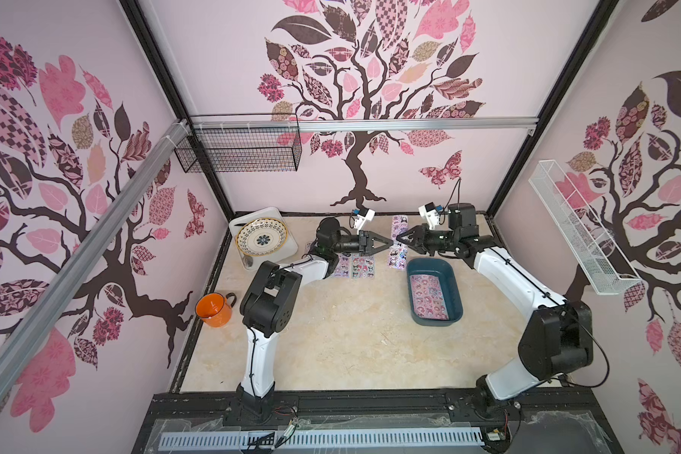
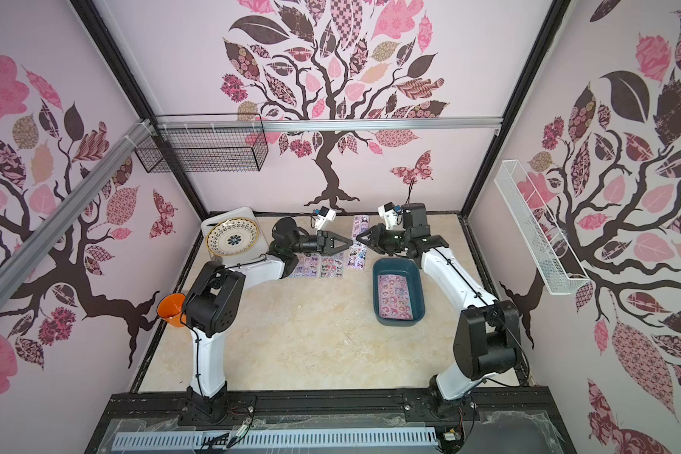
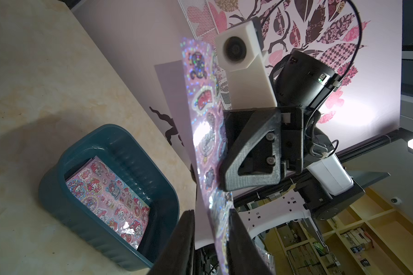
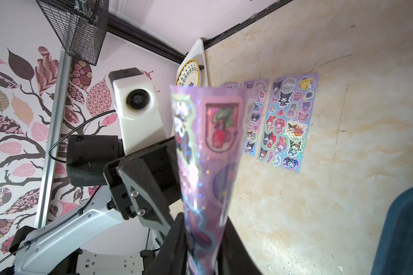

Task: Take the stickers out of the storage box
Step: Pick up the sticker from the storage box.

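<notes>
One pink-lilac sheet of the stickers (image 1: 398,228) (image 3: 205,133) (image 4: 212,142) hangs upright above the table's far middle. My left gripper (image 1: 391,242) (image 3: 211,214) and right gripper (image 1: 398,238) (image 4: 203,219) meet tip to tip on it. Each is still part open around the curled sheet, which runs between its fingers. The teal storage box (image 1: 455,291) (image 3: 57,166) stands just below the right gripper, and more stickers (image 1: 429,295) (image 3: 107,197) lie flat in it. Other sheets (image 1: 356,267) (image 4: 289,123) lie on the table under the left arm.
A patterned plate (image 1: 261,238) sits on a white tray (image 1: 276,214) at the far left. An orange mug (image 1: 213,310) stands by the left wall. A black wire basket (image 1: 244,147) and a white one (image 1: 578,228) hang on the walls.
</notes>
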Controlling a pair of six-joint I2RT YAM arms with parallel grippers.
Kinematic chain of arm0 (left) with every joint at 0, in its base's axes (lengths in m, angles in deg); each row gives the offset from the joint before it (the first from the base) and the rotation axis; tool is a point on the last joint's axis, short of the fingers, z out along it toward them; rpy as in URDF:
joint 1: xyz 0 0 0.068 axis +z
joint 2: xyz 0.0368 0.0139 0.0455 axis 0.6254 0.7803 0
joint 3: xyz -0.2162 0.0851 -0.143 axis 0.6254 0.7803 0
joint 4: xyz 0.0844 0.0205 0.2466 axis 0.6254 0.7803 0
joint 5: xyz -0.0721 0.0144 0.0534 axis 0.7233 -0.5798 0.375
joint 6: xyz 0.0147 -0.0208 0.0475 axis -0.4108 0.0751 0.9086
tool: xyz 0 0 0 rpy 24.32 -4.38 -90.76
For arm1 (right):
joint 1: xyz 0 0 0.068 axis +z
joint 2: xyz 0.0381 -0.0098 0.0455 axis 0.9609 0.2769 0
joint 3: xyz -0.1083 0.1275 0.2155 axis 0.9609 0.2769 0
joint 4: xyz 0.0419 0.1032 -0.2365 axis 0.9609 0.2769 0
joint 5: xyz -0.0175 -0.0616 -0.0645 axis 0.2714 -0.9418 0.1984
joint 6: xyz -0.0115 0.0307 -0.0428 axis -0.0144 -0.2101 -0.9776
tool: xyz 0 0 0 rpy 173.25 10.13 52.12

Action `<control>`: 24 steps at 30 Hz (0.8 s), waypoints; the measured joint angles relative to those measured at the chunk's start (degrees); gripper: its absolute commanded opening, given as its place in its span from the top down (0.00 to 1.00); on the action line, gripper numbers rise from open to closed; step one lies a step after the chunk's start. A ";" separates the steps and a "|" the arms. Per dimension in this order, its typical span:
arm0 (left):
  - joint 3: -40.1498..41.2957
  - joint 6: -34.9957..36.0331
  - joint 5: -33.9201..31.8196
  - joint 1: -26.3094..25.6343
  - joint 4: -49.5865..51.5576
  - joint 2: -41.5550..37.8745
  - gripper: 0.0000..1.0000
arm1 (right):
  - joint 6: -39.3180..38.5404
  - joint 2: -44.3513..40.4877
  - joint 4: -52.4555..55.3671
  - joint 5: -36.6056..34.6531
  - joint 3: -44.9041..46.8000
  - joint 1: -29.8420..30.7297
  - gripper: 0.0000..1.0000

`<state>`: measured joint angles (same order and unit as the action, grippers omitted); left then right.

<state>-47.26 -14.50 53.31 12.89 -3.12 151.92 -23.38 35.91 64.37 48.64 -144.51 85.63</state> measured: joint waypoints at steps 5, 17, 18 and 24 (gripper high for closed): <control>-0.02 -0.81 0.00 0.00 -0.79 0.00 0.77 | 0.00 0.59 -0.02 0.00 0.11 0.00 0.74; -0.02 0.39 -0.46 0.04 0.24 0.00 1.00 | 0.42 0.57 -0.48 -0.35 0.35 0.00 0.47; 0.00 0.44 -0.57 0.15 0.28 0.00 1.00 | 0.44 0.52 -1.05 -0.63 0.63 0.00 0.42; 3.45 -0.15 -2.19 2.49 -1.29 -0.72 1.00 | 3.19 0.39 -5.49 -1.90 4.76 -0.31 0.19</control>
<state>-43.81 -14.65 51.13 15.38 -4.41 151.20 -20.19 36.30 58.89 46.74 -139.75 85.32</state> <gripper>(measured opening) 0.066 0.776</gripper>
